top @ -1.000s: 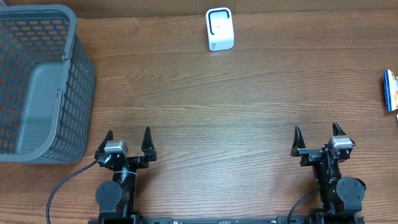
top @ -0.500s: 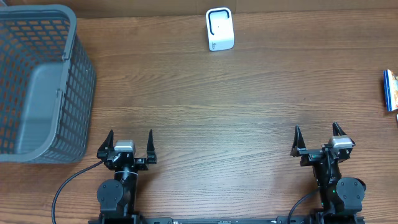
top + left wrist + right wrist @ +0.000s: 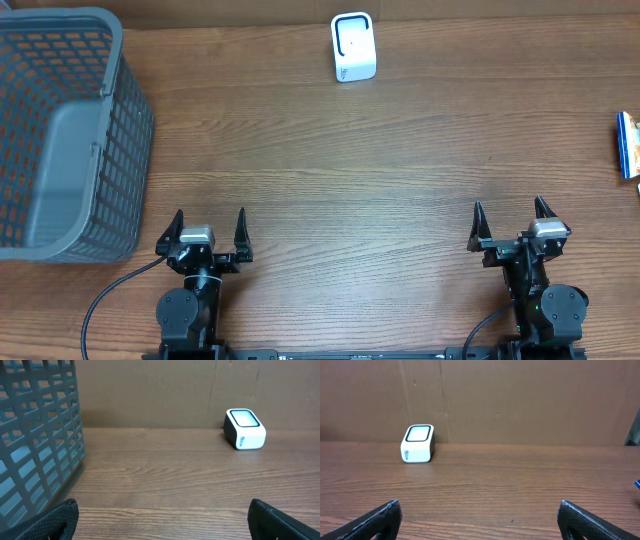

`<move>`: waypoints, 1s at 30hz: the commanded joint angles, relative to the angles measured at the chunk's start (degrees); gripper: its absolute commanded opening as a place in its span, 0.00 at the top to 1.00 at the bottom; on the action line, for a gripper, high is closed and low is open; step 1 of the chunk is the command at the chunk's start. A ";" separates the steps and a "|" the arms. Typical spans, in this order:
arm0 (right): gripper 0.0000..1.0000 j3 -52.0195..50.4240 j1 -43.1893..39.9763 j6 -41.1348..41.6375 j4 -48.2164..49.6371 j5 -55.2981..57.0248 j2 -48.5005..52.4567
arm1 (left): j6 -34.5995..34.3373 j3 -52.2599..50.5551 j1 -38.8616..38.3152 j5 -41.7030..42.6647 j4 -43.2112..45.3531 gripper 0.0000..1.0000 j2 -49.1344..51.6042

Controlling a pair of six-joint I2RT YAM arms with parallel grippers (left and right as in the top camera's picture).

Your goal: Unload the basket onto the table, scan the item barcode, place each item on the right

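Note:
The item point(image 3: 627, 145), a blue and white packet, lies at the table's far right edge, only partly in the overhead view. A sliver of it point(image 3: 637, 484) shows at the right edge of the right wrist view. The white barcode scanner point(image 3: 353, 46) stands at the back centre, also seen as the scanner point(image 3: 244, 435) and the scanner point(image 3: 418, 443) from the wrists. My left gripper point(image 3: 209, 215) and right gripper point(image 3: 508, 206) rest at the front edge, both open and holding nothing, far from the item and the scanner.
A large grey mesh basket point(image 3: 95, 140) fills the left side, its wall point(image 3: 40, 440) close beside the left gripper point(image 3: 162, 510). Brown cardboard backs the table behind the scanner. Bare wood lies ahead of the right gripper point(image 3: 479, 507).
The left gripper has turned slightly in place and squared up. The right arm has not moved.

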 commanded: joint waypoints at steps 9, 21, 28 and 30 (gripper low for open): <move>0.00 -0.59 -0.11 0.33 0.35 -0.28 -0.48 | -2.58 -0.24 0.00 -2.05 -0.11 0.00 -0.63; 0.00 -0.59 -0.11 0.33 0.35 -0.28 -0.48 | -0.04 -0.24 0.09 -1.46 0.04 0.00 -0.63; 0.00 -0.59 -0.11 0.33 0.35 -0.28 -0.48 | -0.04 -0.24 0.09 -1.40 0.04 0.00 -0.59; 0.00 -0.59 -0.11 0.33 0.35 -0.28 -0.48 | -0.07 -0.24 0.09 -1.38 0.04 0.00 -0.59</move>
